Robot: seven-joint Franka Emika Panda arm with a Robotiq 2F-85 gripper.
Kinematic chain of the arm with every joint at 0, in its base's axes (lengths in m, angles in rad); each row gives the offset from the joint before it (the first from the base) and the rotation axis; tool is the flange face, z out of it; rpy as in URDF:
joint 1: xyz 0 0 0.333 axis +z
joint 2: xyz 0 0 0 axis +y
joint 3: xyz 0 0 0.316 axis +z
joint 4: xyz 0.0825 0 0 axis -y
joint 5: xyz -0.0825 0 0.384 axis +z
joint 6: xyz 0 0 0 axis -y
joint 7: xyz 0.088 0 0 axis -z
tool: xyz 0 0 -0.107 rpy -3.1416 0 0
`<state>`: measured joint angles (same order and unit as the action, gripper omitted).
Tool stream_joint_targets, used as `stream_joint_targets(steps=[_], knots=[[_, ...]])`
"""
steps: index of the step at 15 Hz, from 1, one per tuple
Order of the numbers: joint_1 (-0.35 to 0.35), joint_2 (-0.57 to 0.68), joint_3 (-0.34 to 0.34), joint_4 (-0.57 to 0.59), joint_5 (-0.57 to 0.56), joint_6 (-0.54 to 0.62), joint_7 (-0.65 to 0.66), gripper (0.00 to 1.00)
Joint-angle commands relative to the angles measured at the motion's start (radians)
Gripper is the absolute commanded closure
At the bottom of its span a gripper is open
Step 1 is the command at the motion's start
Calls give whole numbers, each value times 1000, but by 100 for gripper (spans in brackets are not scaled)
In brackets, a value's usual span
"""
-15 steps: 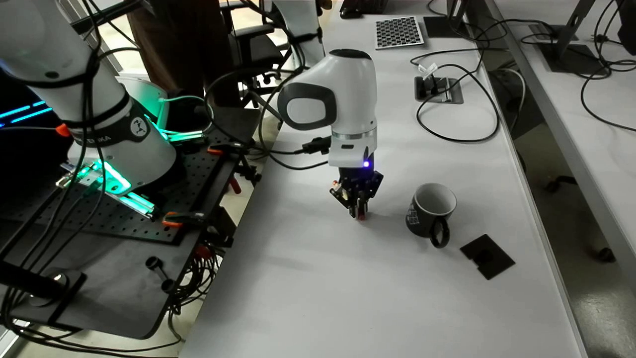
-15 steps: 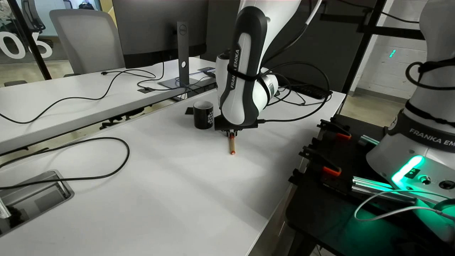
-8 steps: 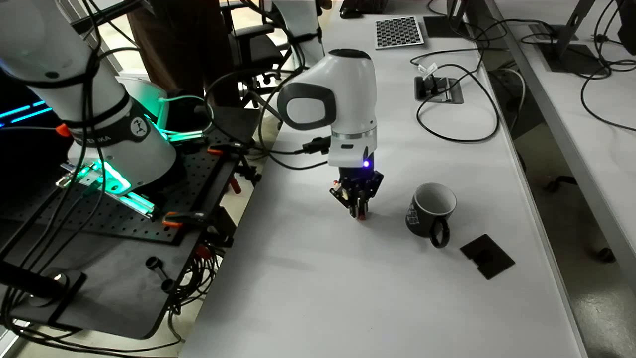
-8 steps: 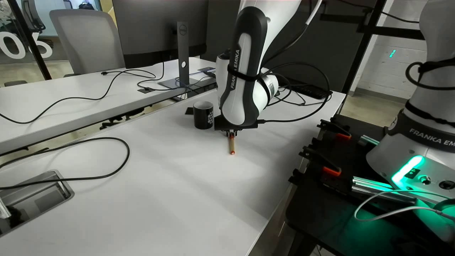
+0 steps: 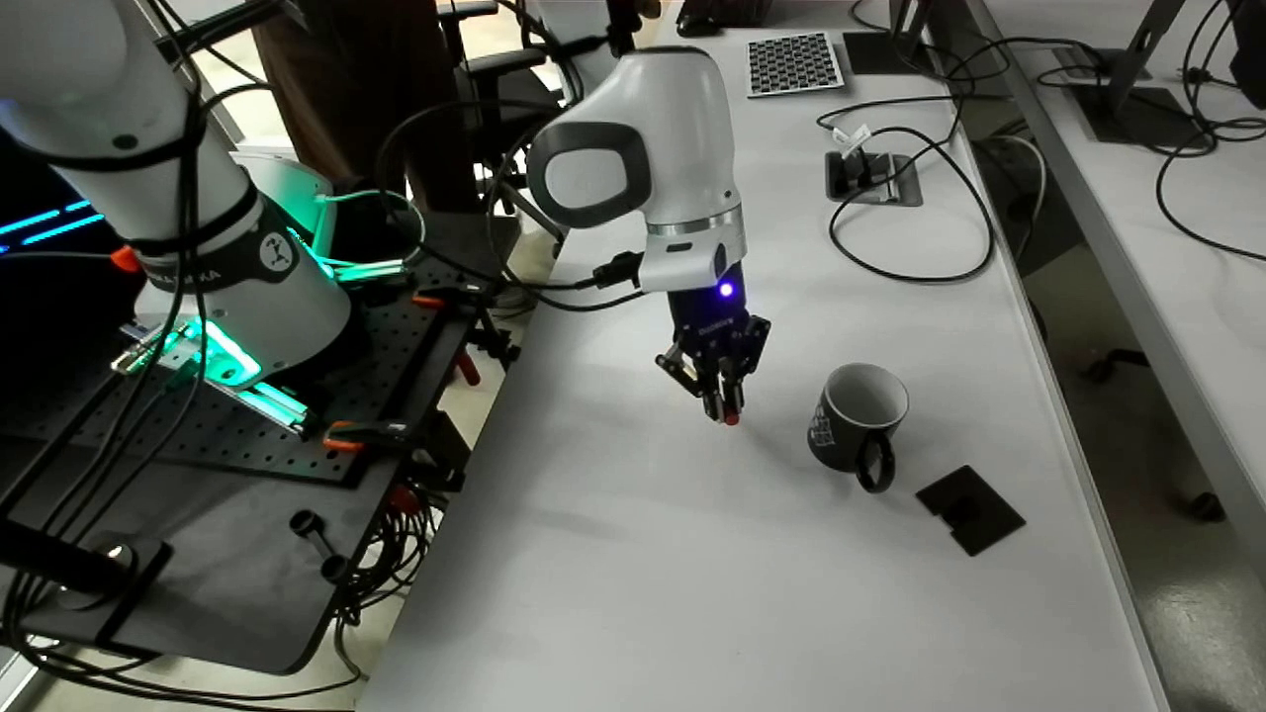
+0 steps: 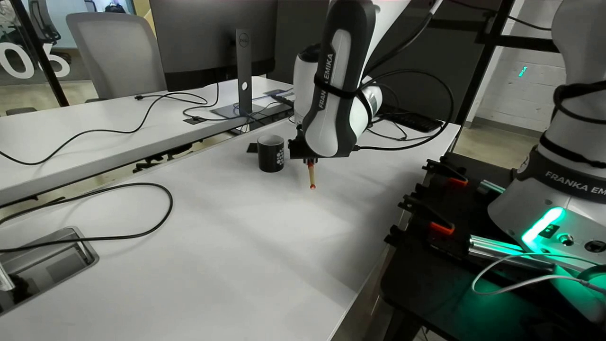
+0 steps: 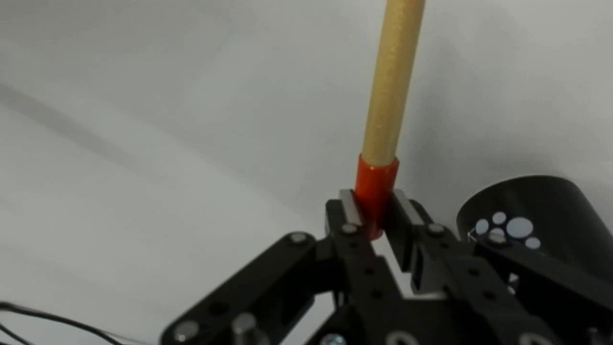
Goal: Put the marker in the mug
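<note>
The black two-fingered hand [image 7: 377,207] is clamped on one red-orange end of the slim, round, tan marker [image 7: 392,86], holding it over the smooth pale-grey worktop [image 5: 692,574]; in the wrist view the tan shaft runs from the hand toward 12 o'clock; the round black mug [image 5: 847,433], pale inside and printed with a white pattern, stands upright, near the marker but apart from it, at 3 o'clock from the hand in an exterior view; there its looped handle points between 5 and 6 o'clock; a thin black notched square [image 5: 974,509] lies at 4 o'clock from the mug.
</note>
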<state>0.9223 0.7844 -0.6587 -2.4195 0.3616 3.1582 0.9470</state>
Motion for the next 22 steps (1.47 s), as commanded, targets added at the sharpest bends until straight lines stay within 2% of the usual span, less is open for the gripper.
stream_joint_targets(steps=[1,5,8,9,10,19,20,22], knots=[[154,-44,-125,-85,25,8,9,95],[285,-30,-228,-111,40,-2,12,95],[327,-27,-252,-118,45,-4,7,95],[333,-28,-252,-119,48,-3,8,95],[299,-20,-229,-99,38,-1,-5,81],[312,-20,-235,-106,40,-1,-4,81],[317,-12,-240,-100,43,1,1,95],[327,-8,-250,-91,49,28,7,95]])
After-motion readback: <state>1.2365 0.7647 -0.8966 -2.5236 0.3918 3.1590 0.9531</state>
